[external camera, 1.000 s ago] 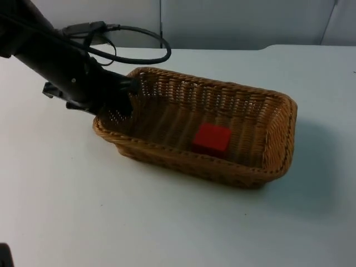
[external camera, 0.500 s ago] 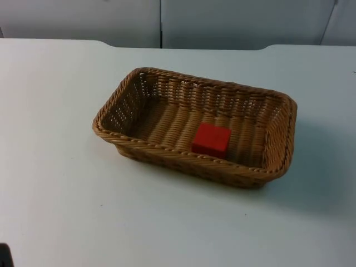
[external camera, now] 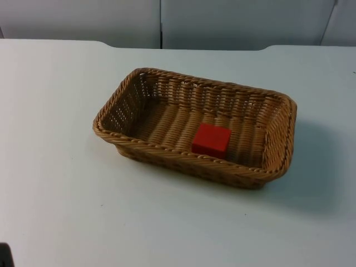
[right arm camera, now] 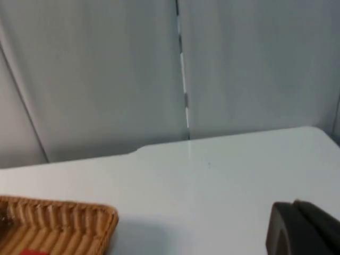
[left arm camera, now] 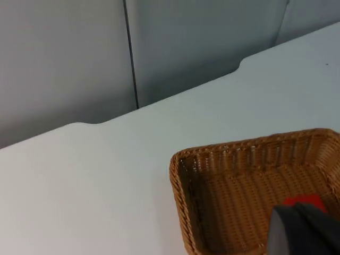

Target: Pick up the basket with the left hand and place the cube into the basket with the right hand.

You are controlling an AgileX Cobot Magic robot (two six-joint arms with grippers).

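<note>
A brown wicker basket [external camera: 211, 95] rests flat on the white table, slightly turned. A red cube [external camera: 211, 139] lies on the basket floor, right of its middle. In the left wrist view my left gripper [left arm camera: 304, 231] hangs shut and empty, drawn back from the basket [left arm camera: 178, 171], with the cube [left arm camera: 307, 201] just past its fingertips. In the right wrist view my right gripper [right arm camera: 304, 229] waits shut and empty over bare table, well apart from the basket's corner [right arm camera: 64, 220], where a sliver of the cube [right arm camera: 34, 252] shows.
The table top [external camera: 67, 211] runs bare around the basket on every side. A grey partition wall [external camera: 233, 22] closes off the table's far edge.
The left arm stood at the basket's left end a second ago; it has let go, pulled away out of the top view and shut its gripper. Basket and cube have stayed put.
</note>
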